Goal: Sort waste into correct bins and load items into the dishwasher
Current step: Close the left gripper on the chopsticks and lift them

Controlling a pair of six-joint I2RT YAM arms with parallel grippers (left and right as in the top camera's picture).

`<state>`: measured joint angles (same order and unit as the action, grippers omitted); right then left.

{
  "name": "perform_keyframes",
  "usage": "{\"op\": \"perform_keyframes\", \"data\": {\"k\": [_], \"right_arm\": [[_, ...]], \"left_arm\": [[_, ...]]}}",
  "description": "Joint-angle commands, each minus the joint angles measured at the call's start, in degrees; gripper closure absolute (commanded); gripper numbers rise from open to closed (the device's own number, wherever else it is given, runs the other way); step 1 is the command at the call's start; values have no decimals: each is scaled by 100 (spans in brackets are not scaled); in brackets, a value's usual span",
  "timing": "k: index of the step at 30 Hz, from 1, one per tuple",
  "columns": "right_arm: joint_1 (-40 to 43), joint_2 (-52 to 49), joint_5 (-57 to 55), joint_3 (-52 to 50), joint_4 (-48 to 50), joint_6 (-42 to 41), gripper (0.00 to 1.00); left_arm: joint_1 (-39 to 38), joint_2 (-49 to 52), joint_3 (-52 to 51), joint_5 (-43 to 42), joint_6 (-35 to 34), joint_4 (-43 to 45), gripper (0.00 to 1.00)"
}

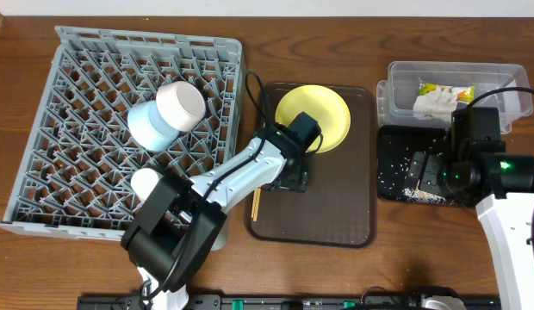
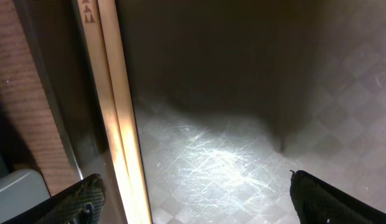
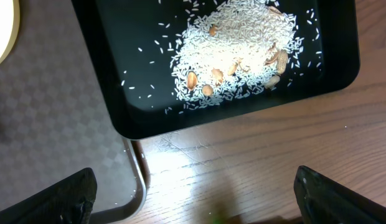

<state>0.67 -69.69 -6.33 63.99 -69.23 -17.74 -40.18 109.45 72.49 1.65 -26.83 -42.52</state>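
Observation:
Two wooden chopsticks (image 2: 118,112) lie side by side along the left edge of the brown serving tray (image 2: 230,155). My left gripper (image 2: 199,205) hangs open low over them, the sticks just inside its left fingertip (image 2: 84,199). The yellow-green plate (image 1: 313,118) rests at the tray's far end. In the grey dish rack (image 1: 86,60) a white bowl (image 1: 181,105) sits on a light blue bowl (image 1: 149,127), with a small white cup (image 1: 146,182) nearer. My right gripper (image 3: 193,199) is open and empty over bare wood beside the black tray (image 3: 137,121), which holds rice crumbs (image 3: 233,56). The clear tub (image 1: 499,73) holds the wrapper (image 1: 446,89) and tissue (image 1: 432,106).
The left arm (image 1: 224,185) reaches across from the rack's near corner onto the serving tray (image 1: 336,215). The right arm (image 1: 487,168) stands over the black tray's right side. A corner of the serving tray (image 3: 56,124) lies close to the left of the black tray.

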Motion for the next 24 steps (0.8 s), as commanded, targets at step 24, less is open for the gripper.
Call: {"op": "perform_keyframes", "data": {"k": [24], "right_arm": [[87, 15, -70, 85, -50, 17, 1]], "left_arm": [[24, 190, -66, -249, -31, 70, 5]]}}
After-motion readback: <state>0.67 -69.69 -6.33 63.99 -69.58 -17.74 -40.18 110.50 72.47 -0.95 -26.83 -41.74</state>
